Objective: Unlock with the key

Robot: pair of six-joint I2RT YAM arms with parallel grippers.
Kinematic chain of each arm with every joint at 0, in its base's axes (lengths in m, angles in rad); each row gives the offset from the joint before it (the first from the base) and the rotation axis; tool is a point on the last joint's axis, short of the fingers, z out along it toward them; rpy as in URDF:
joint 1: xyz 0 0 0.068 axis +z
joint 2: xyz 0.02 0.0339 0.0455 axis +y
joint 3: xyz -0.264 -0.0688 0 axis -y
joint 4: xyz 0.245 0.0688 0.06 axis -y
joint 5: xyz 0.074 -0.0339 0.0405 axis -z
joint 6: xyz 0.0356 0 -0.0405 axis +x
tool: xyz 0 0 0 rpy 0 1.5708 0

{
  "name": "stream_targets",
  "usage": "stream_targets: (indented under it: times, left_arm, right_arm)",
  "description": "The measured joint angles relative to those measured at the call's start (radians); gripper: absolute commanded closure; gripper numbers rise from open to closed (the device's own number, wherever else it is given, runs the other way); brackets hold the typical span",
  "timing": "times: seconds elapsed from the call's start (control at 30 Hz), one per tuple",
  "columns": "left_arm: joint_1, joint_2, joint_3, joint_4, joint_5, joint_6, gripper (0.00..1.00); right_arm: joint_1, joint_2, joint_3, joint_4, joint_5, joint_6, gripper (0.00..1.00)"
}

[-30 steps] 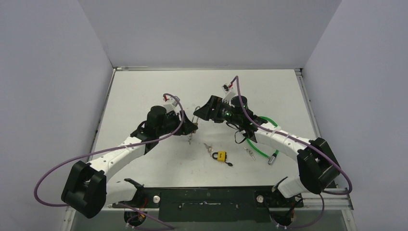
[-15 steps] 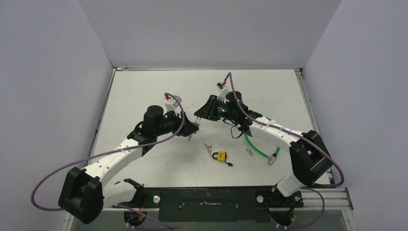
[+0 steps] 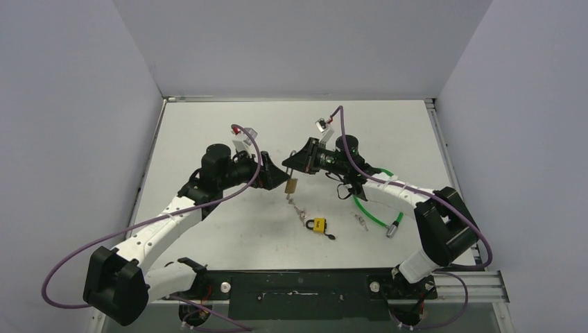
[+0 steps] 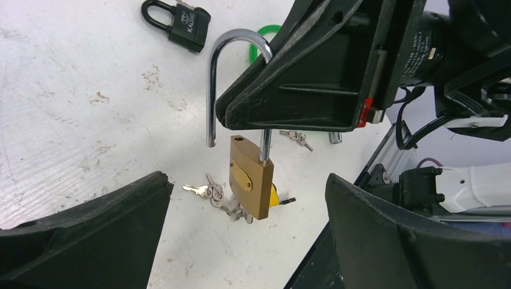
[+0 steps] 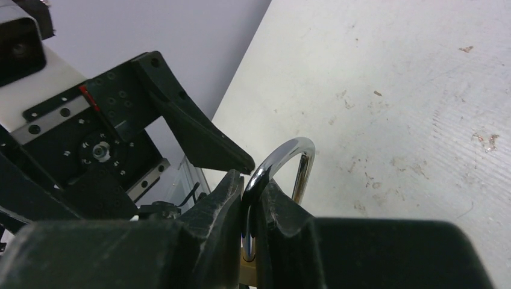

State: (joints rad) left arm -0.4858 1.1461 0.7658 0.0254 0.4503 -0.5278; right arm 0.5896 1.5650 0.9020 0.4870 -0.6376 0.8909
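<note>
A brass padlock hangs in the air with its steel shackle swung open, one leg out of the body. My right gripper is shut on the shackle, and from above the padlock dangles below that gripper. My left gripper stands wide open on either side of the padlock body without touching it. A bunch of keys lies on the table just beneath the padlock. I cannot tell whether a key sits in the lock.
A yellow padlock lies near the keys, another small key to its right. A green cable curls under the right arm. A black padlock lies farther off on the white table.
My right gripper has shut on the shackle and my left gripper has opened wide and let go. The brass padlock now hangs from the right gripper.
</note>
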Motion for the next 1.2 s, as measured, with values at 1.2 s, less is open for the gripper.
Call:
stream_targets:
  times: [1.2]
  left_arm:
    - [0.012,0.011,-0.004,-0.119,-0.279,-0.174,0.03]
  right_arm:
    - [0.008,0.433,0.249,-0.168,0.009,0.004,1.0]
